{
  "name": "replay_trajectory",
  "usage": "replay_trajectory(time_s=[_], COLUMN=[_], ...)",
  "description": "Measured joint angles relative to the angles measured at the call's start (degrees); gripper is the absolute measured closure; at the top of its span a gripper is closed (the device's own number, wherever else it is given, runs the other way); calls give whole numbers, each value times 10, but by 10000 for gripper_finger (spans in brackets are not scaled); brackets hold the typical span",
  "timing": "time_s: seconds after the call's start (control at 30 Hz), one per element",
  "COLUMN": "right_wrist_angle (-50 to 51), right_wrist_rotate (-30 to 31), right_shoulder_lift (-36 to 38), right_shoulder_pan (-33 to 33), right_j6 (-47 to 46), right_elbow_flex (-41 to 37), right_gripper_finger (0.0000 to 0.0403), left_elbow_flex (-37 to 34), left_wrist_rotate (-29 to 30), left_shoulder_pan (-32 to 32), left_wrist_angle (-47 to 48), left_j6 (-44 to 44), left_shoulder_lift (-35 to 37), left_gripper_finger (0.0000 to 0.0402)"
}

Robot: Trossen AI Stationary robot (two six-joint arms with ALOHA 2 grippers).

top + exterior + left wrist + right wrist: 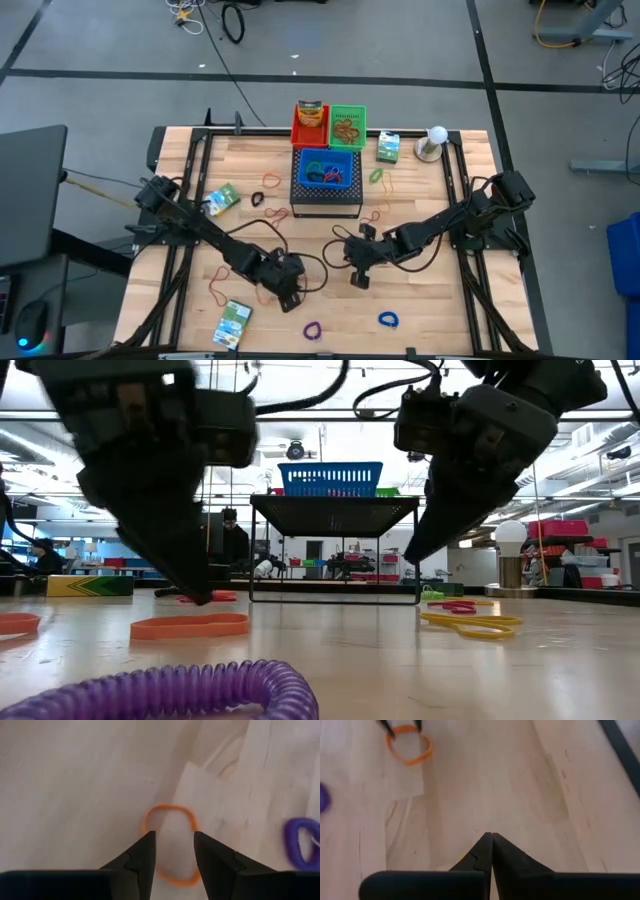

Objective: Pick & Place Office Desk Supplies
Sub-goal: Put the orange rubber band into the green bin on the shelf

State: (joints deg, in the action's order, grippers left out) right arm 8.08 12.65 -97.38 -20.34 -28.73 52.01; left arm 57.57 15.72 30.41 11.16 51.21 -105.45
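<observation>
Pale wooden planks of the table (420,300) carry the scattered supplies, and the one in play is an orange rubber band (169,845) lying flat on the boards near the table's front, directly under the left gripper (173,851). Its two dark fingers stand parted with one on each side of the near part of the loop, a pose that suits closing across the thin band to pinch it off the wood; nothing is gripped yet. A purple coiled loop (300,842) lies just beside, toward the front edge. The right gripper (491,851) hovers close by at mid-table with its fingers pressed together; a sliver of yellow shows at their tips, possibly a thin band, but I cannot tell whether anything is caught. Farther out, a blue loop (388,320) sits near the front, green-white boxes (232,324) lie at the left and back, and more bands are strewn around the black perforated box (326,198). On and behind it stand the blue basket (327,169), red bin (309,124) and green bin (348,126), already holding items, though these are not sorted by colour. At the back right stands a white ball on a stand (434,140).
</observation>
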Motion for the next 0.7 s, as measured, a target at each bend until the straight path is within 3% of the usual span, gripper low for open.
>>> replay_trajectory(time_s=[0.2, 0.4, 0.5, 0.7], right_wrist_angle=[-16, -20, -23, -37], right_wrist_rotate=[15, 19, 21, 22], right_shoulder_lift=[0, 0, 0, -1], right_shoulder_pan=[3, 3, 3, 3], right_j6=[9, 23, 26, 23], right_elbow_flex=[0, 0, 0, 0], right_gripper_finger=[391, 391, 391, 391], left_elbow_flex=[24, 28, 29, 8], left_wrist_rotate=[8, 18, 19, 82], left_shoulder_pan=[0, 3, 2, 4], left_wrist_angle=[74, 96, 130, 174], left_j6=[26, 37, 34, 40], left_shoulder_lift=[-24, -28, -17, 58], left_gripper_finger=[284, 354, 392, 397])
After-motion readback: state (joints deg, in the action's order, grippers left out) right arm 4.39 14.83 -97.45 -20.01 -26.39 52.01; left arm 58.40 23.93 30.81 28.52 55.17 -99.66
